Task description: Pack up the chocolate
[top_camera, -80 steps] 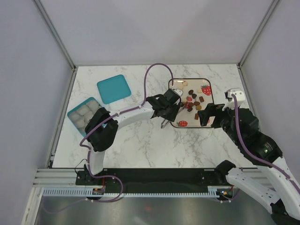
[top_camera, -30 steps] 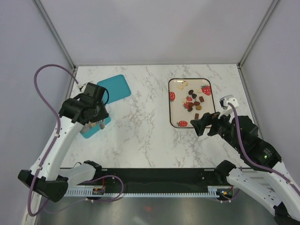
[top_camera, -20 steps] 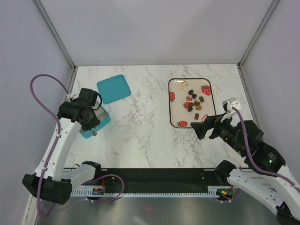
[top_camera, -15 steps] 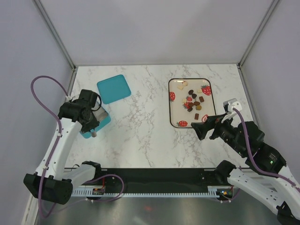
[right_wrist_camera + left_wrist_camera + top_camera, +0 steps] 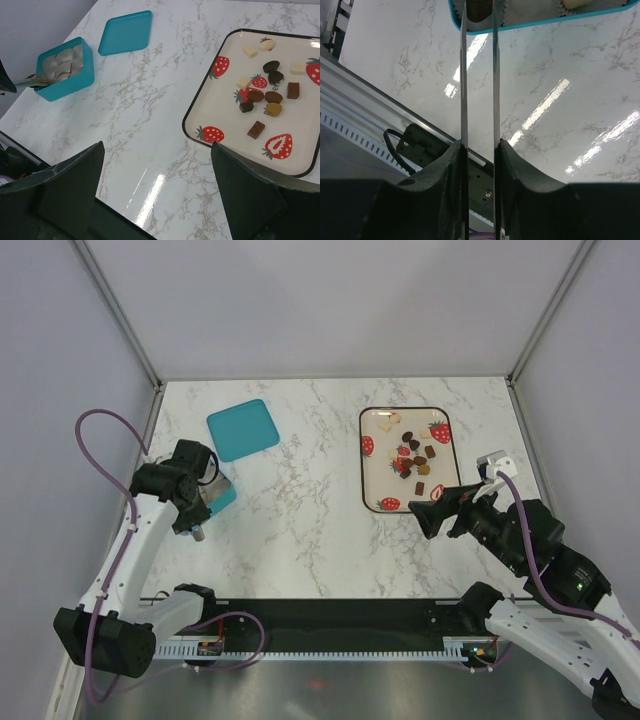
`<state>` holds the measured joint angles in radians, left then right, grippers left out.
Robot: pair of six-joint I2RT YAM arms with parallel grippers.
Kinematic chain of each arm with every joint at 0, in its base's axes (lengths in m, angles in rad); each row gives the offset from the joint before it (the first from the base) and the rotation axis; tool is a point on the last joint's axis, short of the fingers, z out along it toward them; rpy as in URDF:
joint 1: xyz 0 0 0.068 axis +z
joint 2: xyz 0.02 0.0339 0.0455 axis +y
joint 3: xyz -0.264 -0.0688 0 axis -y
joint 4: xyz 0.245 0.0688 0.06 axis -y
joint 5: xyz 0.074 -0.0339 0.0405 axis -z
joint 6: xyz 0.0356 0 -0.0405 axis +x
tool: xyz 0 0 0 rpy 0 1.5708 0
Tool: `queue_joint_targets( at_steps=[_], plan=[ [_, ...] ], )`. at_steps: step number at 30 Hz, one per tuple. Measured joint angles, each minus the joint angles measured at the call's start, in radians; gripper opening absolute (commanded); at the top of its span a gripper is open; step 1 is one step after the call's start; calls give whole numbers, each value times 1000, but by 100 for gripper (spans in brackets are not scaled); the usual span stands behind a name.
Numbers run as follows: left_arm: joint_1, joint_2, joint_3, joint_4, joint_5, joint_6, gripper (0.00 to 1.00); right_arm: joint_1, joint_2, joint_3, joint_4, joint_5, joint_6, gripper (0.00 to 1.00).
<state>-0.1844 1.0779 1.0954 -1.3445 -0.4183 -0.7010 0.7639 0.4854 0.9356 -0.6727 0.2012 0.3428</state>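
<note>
The chocolate (image 5: pixel 412 458) lies as several brown and cream pieces on the strawberry-print tray (image 5: pixel 362 470), also in the right wrist view (image 5: pixel 265 95). My left gripper (image 5: pixel 190 512) is shut on the silver tongs (image 5: pixel 463 75), whose blades reach into the teal box (image 5: pixel 65 67) of paper cups. A dark brown piece (image 5: pixel 479 10) shows between the blade tips inside the box; I cannot tell if it is pinched. My right gripper (image 5: pixel 440 508) is open and empty, above the table off the tray's near edge.
The teal lid (image 5: pixel 242 429) lies flat beyond the box. A cream piece (image 5: pixel 575 2) sits in another cup of the box. The metal rail and arm bases run along the near table edge. Frame posts stand at the far corners.
My left gripper has drawn back a little toward the near edge, with the tongs still at the box. My right gripper has barely moved.
</note>
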Motion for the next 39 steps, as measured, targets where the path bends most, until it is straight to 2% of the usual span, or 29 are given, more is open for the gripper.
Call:
queue_joint_targets(
  at_steps=[10,18,30,35,39],
  plan=[
    [0,0,-2,0,0,0,42,0,0,0,-1,17,-9,96],
    [0,0,-2,-1,-1,0,49,0,0,0,-1,19,-11,96],
    [0,0,3,-2,-1,2,51,0,0,0,-3,17,-2,96],
    [0,0,92,6,19,38,49,0,8,14,-34,13,13,96],
    [0,-6,185,82,71,103,48,0,23,32,-47,15,25,96]
  ],
)
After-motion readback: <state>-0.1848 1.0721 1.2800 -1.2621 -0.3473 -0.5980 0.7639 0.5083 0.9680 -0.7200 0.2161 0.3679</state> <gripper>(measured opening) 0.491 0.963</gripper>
